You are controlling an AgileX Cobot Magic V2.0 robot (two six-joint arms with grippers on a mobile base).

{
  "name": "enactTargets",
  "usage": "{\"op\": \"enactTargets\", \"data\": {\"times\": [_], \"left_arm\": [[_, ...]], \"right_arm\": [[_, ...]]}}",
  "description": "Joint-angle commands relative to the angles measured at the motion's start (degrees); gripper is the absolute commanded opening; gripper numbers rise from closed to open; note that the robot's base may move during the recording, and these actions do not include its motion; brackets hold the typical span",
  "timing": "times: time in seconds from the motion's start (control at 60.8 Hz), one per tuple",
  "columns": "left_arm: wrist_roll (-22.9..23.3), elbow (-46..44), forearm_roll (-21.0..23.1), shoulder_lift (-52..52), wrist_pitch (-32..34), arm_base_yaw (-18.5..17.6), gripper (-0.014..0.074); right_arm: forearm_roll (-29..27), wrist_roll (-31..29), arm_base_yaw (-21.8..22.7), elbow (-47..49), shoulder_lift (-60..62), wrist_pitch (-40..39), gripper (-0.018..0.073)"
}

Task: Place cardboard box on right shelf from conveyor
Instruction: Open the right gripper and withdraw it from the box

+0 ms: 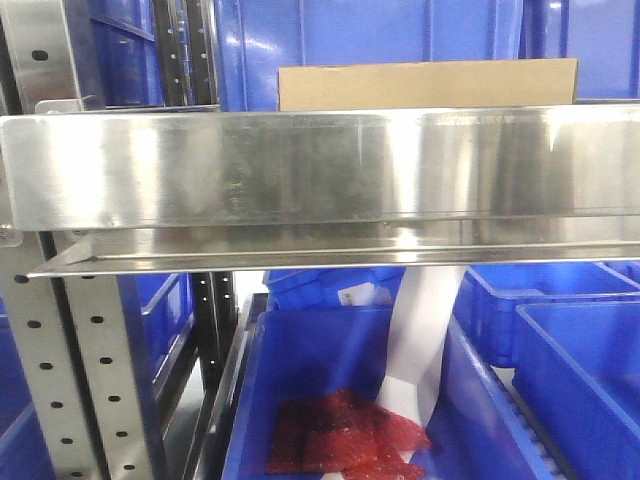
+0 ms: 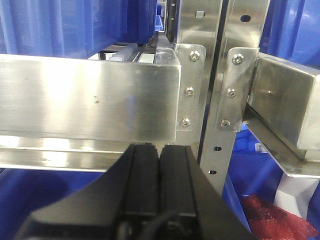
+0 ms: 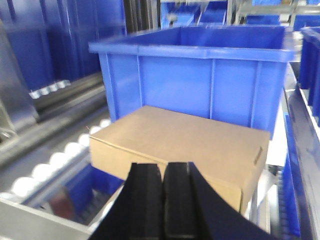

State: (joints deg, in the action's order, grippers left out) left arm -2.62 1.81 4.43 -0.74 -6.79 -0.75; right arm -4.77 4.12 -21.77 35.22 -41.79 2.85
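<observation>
The tan cardboard box (image 1: pixel 428 85) lies flat on the right shelf (image 1: pixel 300 170), behind its shiny steel front lip, and only its top strip shows in the front view. In the right wrist view the cardboard box (image 3: pixel 185 145) sits just beyond my right gripper (image 3: pixel 163 164), which is shut with nothing between its fingers and does not touch the box. My left gripper (image 2: pixel 160 146) is shut and empty, pointing at a steel lip to the left of the grey uprights (image 2: pixel 220 90). The right shelf (image 2: pixel 285 100) starts past those uprights. The conveyor is in view to the left of the box in the right wrist view.
A large blue bin (image 3: pixel 200 75) stands right behind the box. Below the shelf are more blue bins (image 1: pixel 560 360), one holding red packets (image 1: pixel 345 435) and a white strip (image 1: pixel 425 335). White rollers (image 3: pixel 55 162) run to the box's left. A perforated upright (image 1: pixel 70 370) is at the left.
</observation>
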Motion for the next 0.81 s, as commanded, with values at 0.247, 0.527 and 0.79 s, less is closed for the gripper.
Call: {"op": "enactTargets", "data": {"times": [0.247, 0.527, 0.79], "left_arm": [[0.0, 0.5, 0.3, -0.8, 5.0, 0.1, -0.0116], [0.0, 0.5, 0.3, -0.8, 5.0, 0.1, -0.0116], [0.0, 0.5, 0.3, -0.8, 5.0, 0.1, -0.0116]], "right_arm": [[1.6, 2.4, 0.1, -5.3, 11.4, -5.7, 0.0069], [1.6, 2.4, 0.1, -5.3, 11.4, -5.7, 0.0069], [1.6, 2.4, 0.1, -5.3, 11.4, -5.7, 0.0069]]}}
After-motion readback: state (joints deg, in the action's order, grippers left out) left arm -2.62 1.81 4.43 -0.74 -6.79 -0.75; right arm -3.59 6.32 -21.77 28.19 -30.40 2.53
